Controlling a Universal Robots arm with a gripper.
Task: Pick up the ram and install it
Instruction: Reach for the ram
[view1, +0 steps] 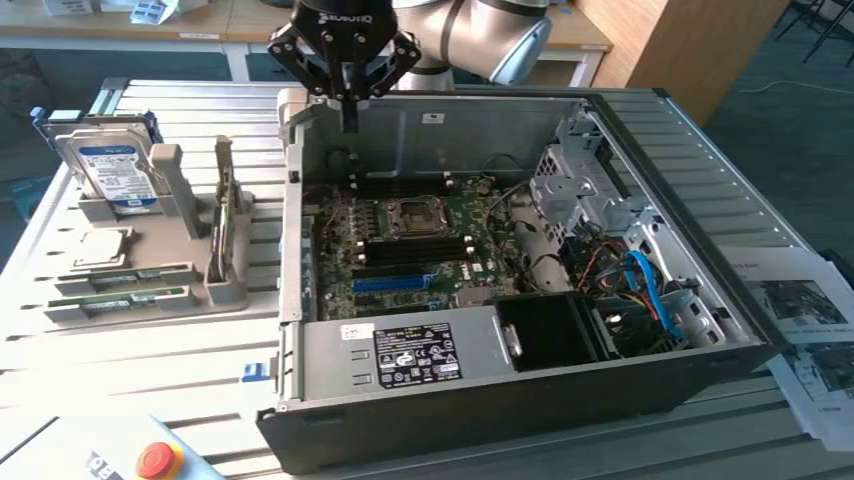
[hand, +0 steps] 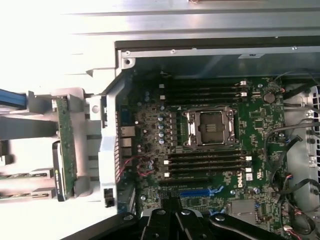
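— Where's the ram (view1: 223, 215)?
— It's a thin green circuit-board stick standing on edge in the grey plastic rack (view1: 147, 315), left of centre in the exterior view. The black claw (view1: 350, 122) is well apart at top centre, fingers pressed together on nothing.
— Handling?
— Probably light, stiff and fragile, so take it by its long edges, clear of the chips. The rack also holds a silver hard drive (view1: 114, 170). The open black computer case (view1: 534, 400) holds the green motherboard (view1: 467, 205).

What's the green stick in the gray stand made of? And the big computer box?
That stick, the ram, looks like circuit board, probably fiberglass: it is thin, flat and green with a slight gloss. The computer case looks like bare sheet metal: its thin, gray walls are bent at the edges and have a dull shine.
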